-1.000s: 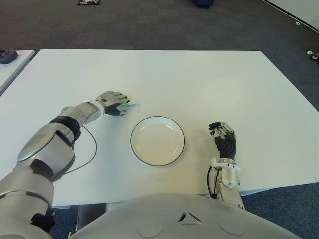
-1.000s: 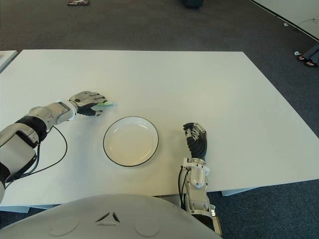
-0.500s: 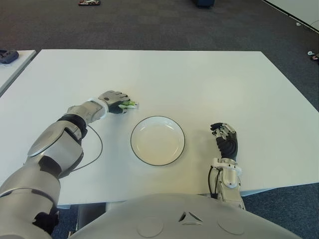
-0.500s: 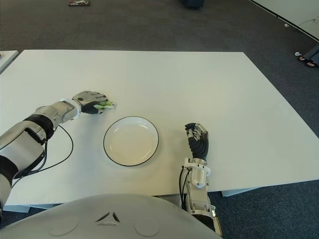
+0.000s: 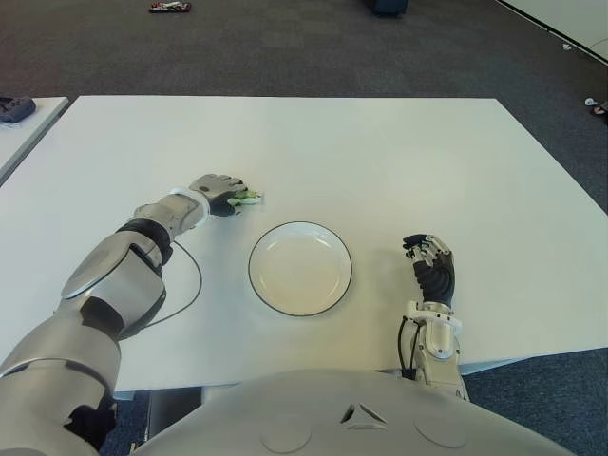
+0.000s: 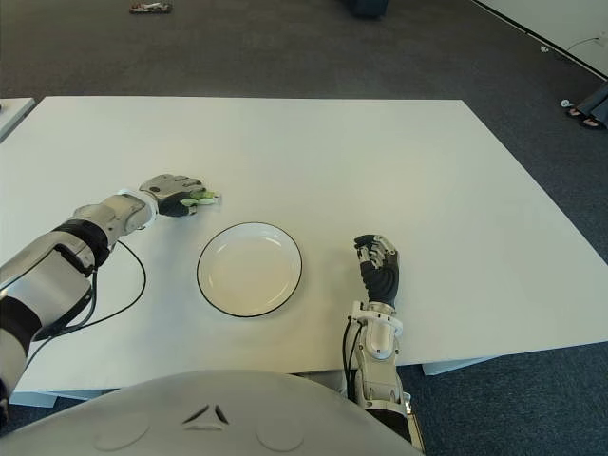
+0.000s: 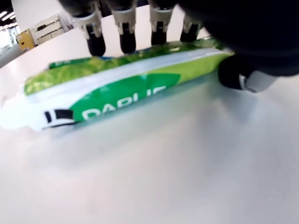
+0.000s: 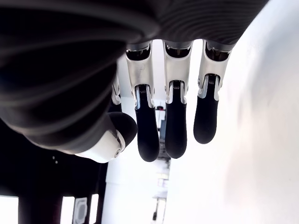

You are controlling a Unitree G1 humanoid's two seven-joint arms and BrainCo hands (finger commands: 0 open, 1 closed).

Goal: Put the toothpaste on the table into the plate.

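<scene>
Toothpaste [image 7: 126, 86] flat on the white worktop [image 5: 380, 161], just left of the plate [image 5: 300, 268], not in it. Left hand [image 5: 220, 193] over the tube, fingertips [image 7: 96, 44] curled onto its top edge, thumb at its end: a light grasp. Right hand [image 5: 432, 274] right of the plate, fingers loosely bent, holding nothing.

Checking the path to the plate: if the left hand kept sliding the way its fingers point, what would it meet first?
The left hand is already over the toothpaste. Straight on is bare table; the way looks free. The plate sits nearer the robot, seemingly off that line, though depth is uncertain.
</scene>
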